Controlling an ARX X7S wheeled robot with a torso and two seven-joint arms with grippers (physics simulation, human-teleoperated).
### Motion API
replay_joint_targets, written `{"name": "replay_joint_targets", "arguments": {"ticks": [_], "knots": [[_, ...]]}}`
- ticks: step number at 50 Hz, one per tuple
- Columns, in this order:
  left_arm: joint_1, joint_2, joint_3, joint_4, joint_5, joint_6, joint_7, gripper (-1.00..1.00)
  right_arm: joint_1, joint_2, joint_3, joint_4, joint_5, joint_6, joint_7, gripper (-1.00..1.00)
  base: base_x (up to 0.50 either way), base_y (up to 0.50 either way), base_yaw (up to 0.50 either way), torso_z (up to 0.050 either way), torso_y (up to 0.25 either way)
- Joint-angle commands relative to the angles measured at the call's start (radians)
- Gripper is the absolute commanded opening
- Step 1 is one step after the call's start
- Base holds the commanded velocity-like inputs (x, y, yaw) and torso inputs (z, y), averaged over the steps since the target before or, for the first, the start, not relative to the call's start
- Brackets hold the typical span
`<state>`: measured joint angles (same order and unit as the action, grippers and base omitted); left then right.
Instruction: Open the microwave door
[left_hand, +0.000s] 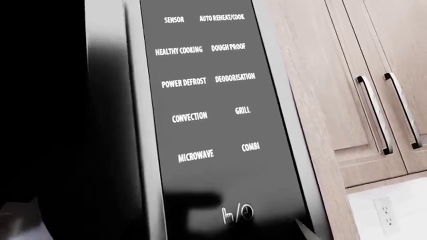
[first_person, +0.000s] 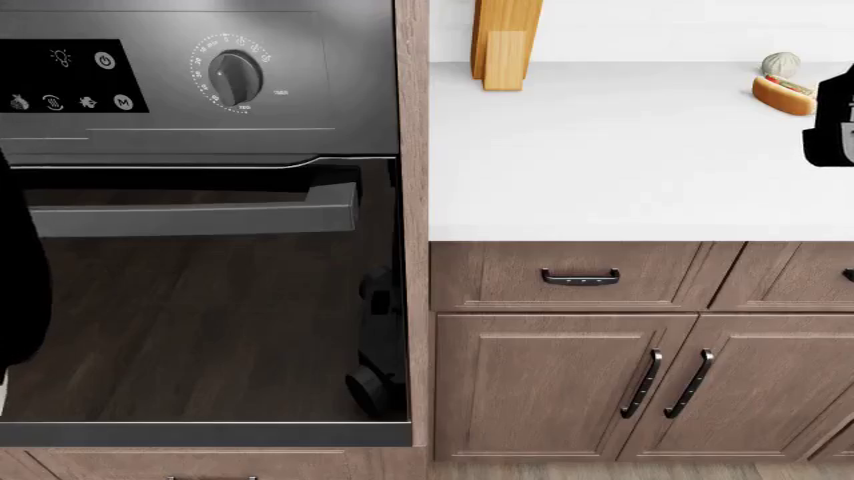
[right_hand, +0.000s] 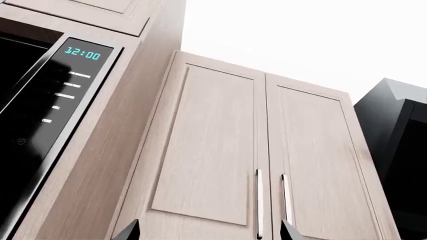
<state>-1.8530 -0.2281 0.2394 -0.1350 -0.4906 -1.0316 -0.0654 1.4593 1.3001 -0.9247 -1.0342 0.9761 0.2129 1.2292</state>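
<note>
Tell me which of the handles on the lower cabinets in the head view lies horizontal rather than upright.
The drawer handle just under the countertop lies horizontal. The two door handles below it stand roughly upright, side by side where the doors meet.

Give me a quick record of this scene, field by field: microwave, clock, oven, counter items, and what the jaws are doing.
microwave: control panel close to the left wrist camera; door opening not visible
clock: display reads 12:00
oven: below, knob and closed glass door
counter items: wooden block, hot dog
left jaws: not in view
right jaws: only two tips show, apart, aimed at the upper cabinet
</note>
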Motion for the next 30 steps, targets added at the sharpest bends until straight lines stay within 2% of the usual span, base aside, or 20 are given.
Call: {"name": "replay_joint_targets", "arguments": {"ticks": [1, 11, 19, 25, 30], "knots": [[0.052, -0.015, -0.075, 0.21, -0.076, -0.132, -0.068, 1.0, -0.002, 0.004, -0.015, 0.005, -0.013, -0.018, 0.0, 1.0, 0.0, 0.0, 0.0, 0.0, 0.0], [0.015, 0.002, -0.211, 0.466, -0.209, -0.368, -0.163, 1.0, -0.014, 0.014, -0.022, 0.005, -0.025, -0.039, 0.002, 1.0, 0.0, 0.0, 0.0, 0.0, 0.0], [-0.049, 0.018, -0.321, 0.579, -0.305, -0.528, -0.234, 1.0, 0.0, 0.016, -0.024, -0.002, -0.015, -0.035, 0.006, 1.0, 0.0, 0.0, 0.0, 0.0, 0.0], [-0.097, -0.034, -0.344, 0.569, -0.593, -0.535, -0.46, 1.0, 0.019, 0.012, -0.031, -0.006, -0.006, -0.028, 0.009, 1.0, 0.0, 0.0, 0.0, 0.0, 0.0], [-0.118, -0.051, -0.343, 0.564, -0.713, -0.524, -0.559, 1.0, 0.032, 0.014, -0.044, -0.006, -0.005, -0.031, 0.011, 1.0, 0.0, 0.0, 0.0, 0.0, 0.0]]}}
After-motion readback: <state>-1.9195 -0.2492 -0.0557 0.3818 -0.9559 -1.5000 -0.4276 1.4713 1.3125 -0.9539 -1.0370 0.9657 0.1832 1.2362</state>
